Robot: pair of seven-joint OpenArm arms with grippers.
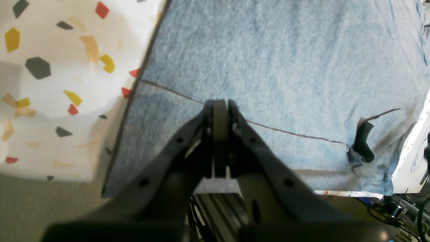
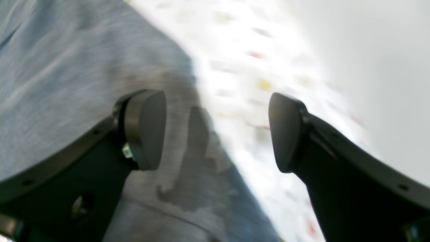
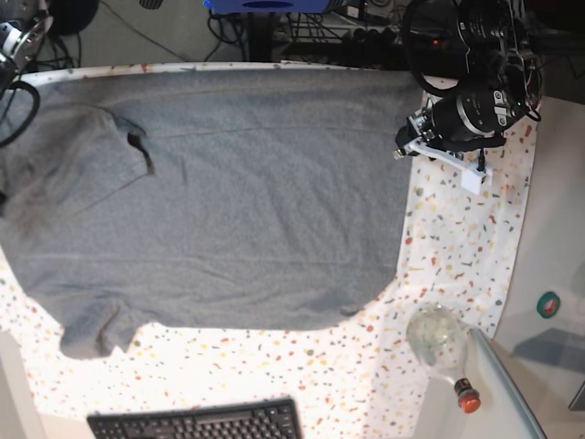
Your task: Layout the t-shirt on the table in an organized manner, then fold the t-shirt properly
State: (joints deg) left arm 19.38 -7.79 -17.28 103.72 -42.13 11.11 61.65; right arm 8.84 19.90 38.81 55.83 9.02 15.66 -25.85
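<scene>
The grey t-shirt [image 3: 238, 192] lies spread flat over most of the speckled table [image 3: 457, 247], hem to the right, sleeves to the left. My left gripper [image 3: 408, 143] is at the hem near the far corner. In the left wrist view it [image 1: 220, 105] is shut, its tips just above a seam line on the shirt [image 1: 285, 60], with no fabric visibly pinched. My right gripper [image 2: 215, 131] is open and empty, straddling the shirt's edge [image 2: 67, 67] and bare table [image 2: 255, 67]; that view is blurred. Only the right arm [image 3: 16, 38] shows in the base view.
A black keyboard [image 3: 196, 422] lies at the near table edge. A glass bottle with a red cap [image 3: 443, 347] lies at the near right. A plain white ledge [image 3: 558, 229] runs along the right. Cables and equipment stand beyond the far edge.
</scene>
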